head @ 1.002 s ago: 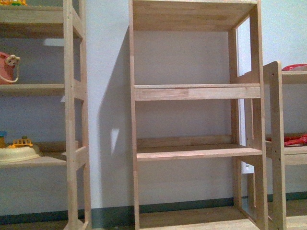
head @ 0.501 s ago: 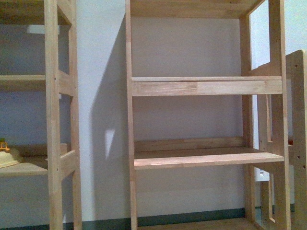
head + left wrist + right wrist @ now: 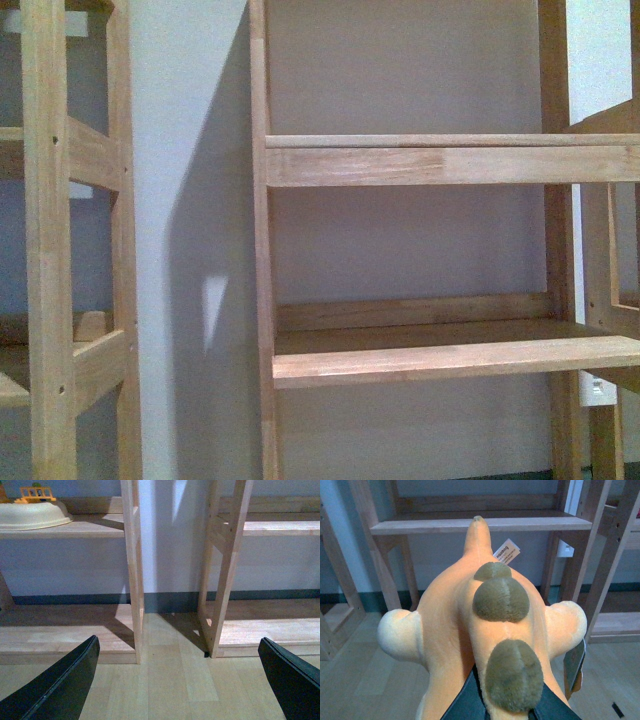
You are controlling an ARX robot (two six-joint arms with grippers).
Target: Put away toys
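While the right gripper (image 3: 509,706) clamps it between dark fingers (image 3: 463,705), the plush toy (image 3: 470,615) hangs above the floor (image 3: 360,680) before a wooden shelf (image 3: 480,525): orange body, olive-brown humps along the back, pale cream rounded limbs, a white tag (image 3: 506,551). The left gripper (image 3: 179,647) gapes wide.

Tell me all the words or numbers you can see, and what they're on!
White tag on the plush toy: one short dark word, upside down and too blurred to read.
Hanging card beside the toy: no print shows.
Wooden shelves: no words or numbers.
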